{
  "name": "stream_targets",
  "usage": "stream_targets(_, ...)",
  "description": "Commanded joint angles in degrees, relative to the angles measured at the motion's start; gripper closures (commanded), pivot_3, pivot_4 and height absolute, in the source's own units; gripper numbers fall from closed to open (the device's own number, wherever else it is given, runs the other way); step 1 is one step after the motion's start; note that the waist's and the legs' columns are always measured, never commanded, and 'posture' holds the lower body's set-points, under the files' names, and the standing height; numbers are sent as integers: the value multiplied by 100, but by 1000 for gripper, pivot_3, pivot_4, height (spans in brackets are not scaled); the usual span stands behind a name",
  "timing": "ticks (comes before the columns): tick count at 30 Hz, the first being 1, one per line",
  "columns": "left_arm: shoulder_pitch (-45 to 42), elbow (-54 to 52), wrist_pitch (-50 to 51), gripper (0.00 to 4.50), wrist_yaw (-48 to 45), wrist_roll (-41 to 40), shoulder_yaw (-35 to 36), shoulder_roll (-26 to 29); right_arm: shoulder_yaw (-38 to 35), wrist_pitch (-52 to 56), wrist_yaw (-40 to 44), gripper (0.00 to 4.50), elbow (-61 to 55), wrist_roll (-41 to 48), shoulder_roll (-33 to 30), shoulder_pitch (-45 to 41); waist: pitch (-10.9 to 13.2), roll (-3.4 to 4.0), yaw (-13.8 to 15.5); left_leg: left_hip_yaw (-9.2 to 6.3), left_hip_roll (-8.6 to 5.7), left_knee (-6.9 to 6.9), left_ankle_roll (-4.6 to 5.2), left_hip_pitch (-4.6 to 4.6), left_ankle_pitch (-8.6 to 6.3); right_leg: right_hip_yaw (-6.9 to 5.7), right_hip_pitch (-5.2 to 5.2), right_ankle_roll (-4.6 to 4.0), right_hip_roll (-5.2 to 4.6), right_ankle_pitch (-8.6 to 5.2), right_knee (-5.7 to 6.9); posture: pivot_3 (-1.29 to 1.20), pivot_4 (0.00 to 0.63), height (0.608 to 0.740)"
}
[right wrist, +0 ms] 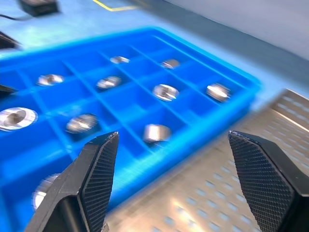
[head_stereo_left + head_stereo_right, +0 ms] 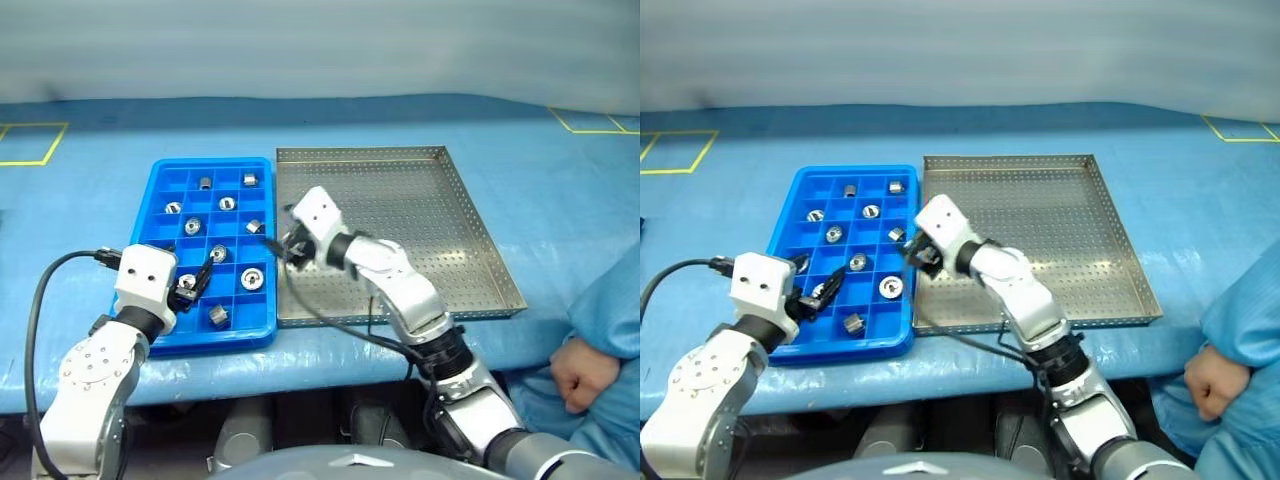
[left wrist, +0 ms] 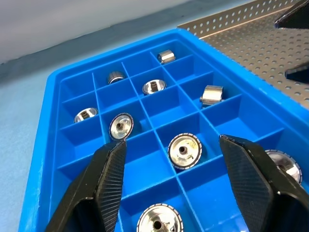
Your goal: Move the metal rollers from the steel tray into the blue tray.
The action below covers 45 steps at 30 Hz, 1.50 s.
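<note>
The blue tray (image 2: 160,190) lies left of the steel tray (image 2: 420,215), and their rims nearly touch. Several metal rollers (image 2: 252,279) sit one to a compartment in the blue tray, also seen close up (image 3: 184,150) (image 1: 157,132). My left gripper (image 2: 190,285) hovers open over the blue tray's near-left compartments, with nothing between its fingers (image 3: 108,166). Over the seam where the two trays meet, my right gripper (image 2: 290,250) stands open and holds nothing, its fingers (image 1: 99,166) spread wide above the steel tray's left rim.
Both trays rest on a blue-covered table (image 2: 90,210) near its front edge. A person's hand (image 2: 575,370) in a blue sleeve rests at the table's near right. Yellow tape marks (image 2: 30,145) lie at the far corners. A black cable (image 2: 40,300) loops from my left wrist.
</note>
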Motion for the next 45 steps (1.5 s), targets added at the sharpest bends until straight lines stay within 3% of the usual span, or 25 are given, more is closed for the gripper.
stream_targets(1, -201, -84, -190, 1168, -35, -7, -338, -20, -223, -285, 111, 679, 391, -69, -269, -219, 1, 1, 18, 0, 0, -1, 0, 0, 0, 0, -1, 0, 1, 0, 0, 233, 150, 740)
stream_targets(9, -432, 89, -505, 1168, -183, -376, -220, -178, -722, -531, 1002, 679, 1124, 397, -925, -470, 3, 5, 48, -7, 5, -17, 1, -1, 0, -1, -5, 8, 10, 10, 1, 184, 150, 740)
stream_targets(10, -481, 124, -547, 794, -196, -400, -265, -199, -771, -538, 1076, 293, 1132, 427, -998, -439, 3, 5, 57, -6, 4, -17, 1, -2, 0, 0, -5, 7, 9, 9, -1, 177, 150, 740)
stream_targets(13, -595, 225, -525, 12, -121, -494, -431, -362, -957, -569, 1067, 0, 1114, 489, -1103, -359, 3, 5, 46, -3, -2, -14, 1, -3, 0, 3, -3, 5, 5, 8, -4, 141, 150, 740)
stream_targets(25, -772, 559, -588, 12, -184, -386, -615, -188, -1359, -203, 1034, 0, 484, 682, -1517, 37, 4, 7, -157, 6, 1, -5, 1, -1, 0, 13, -2, 6, 7, 5, -2, 35, 150, 740)
stream_targets(38, -1195, 954, -819, 12, 20, -232, -547, -264, -1258, -324, 1798, 0, -187, 994, -1916, 457, 4, 6, -308, 14, 1, 1, 2, 5, 0, 27, 0, 15, 11, 9, 1, 18, 150, 740)
stream_targets(45, -1236, 1011, -867, 12, -2, -208, -540, -204, -1164, -369, 1787, 0, -278, 951, -1889, 507, 4, 6, -315, 18, -1, 2, 2, 4, 0, 32, 0, 15, 10, 10, -1, 7, 150, 740)
